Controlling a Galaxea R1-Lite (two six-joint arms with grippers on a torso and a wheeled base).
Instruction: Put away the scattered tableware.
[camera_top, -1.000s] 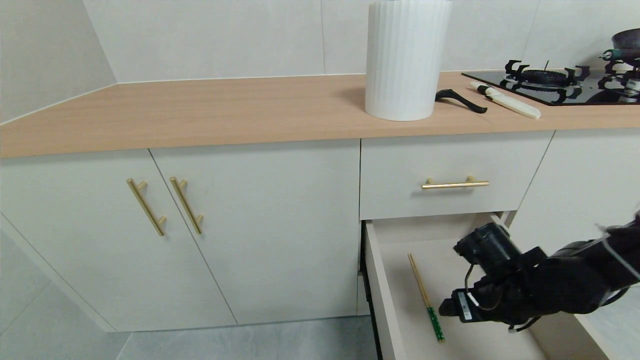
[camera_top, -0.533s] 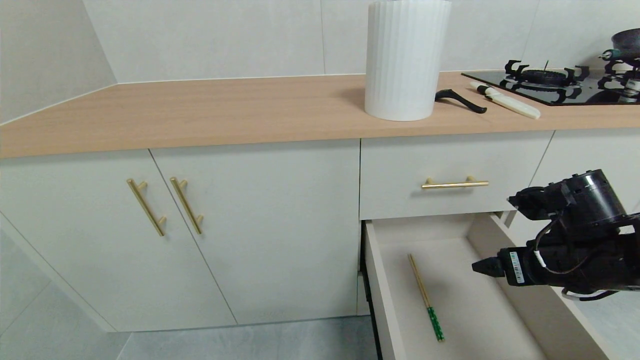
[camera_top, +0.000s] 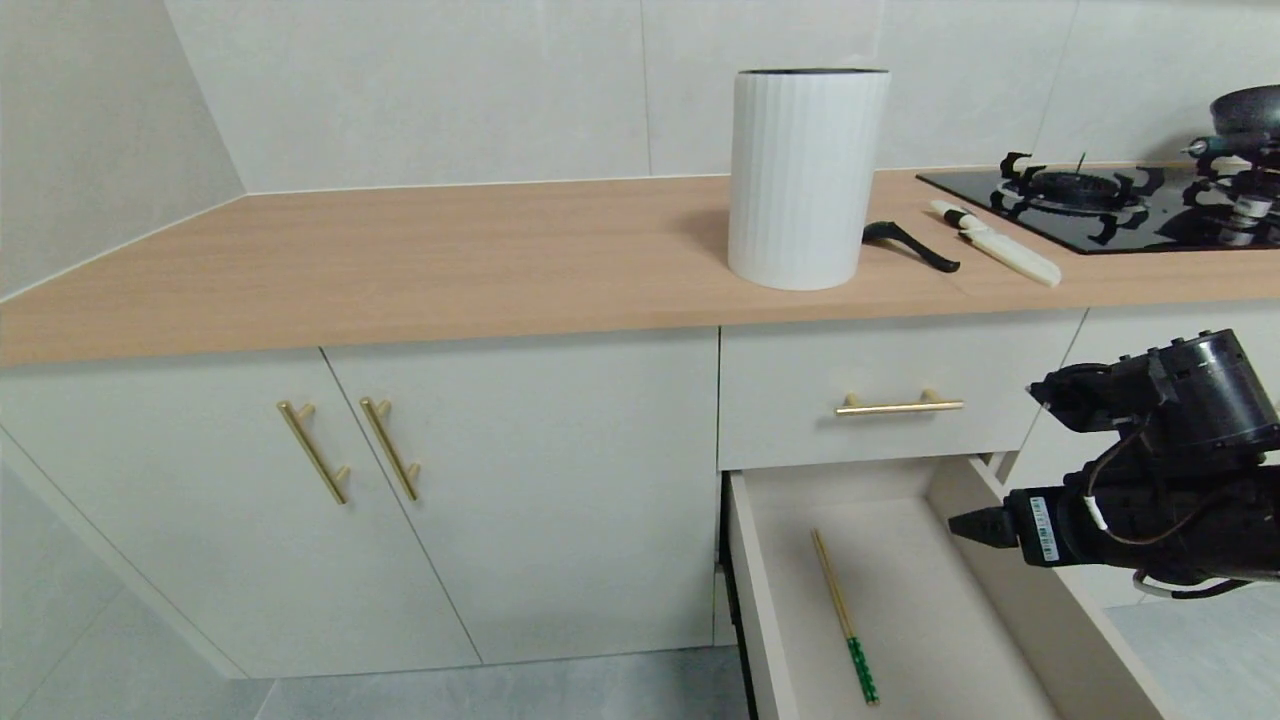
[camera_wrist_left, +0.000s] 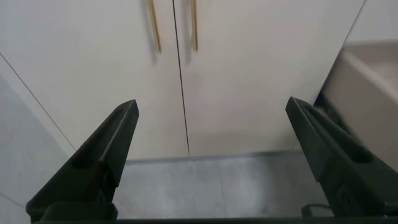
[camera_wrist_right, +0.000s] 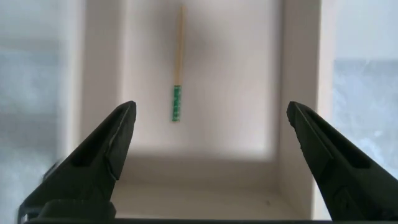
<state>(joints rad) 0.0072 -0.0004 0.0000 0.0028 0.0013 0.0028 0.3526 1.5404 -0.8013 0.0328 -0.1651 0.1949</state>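
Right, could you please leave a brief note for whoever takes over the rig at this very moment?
Left gripper: open, empty, facing the cabinet doors.
Right gripper: open, empty, over the open drawer.
Done: chopsticks lie in the drawer.
To do: black utensil and white knife lie on the counter beside the canister; put them away, then probably shut the drawer.

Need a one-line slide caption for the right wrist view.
The right gripper, jaws open, hovers over the pulled-out drawer, with green-tipped chopsticks lying inside.
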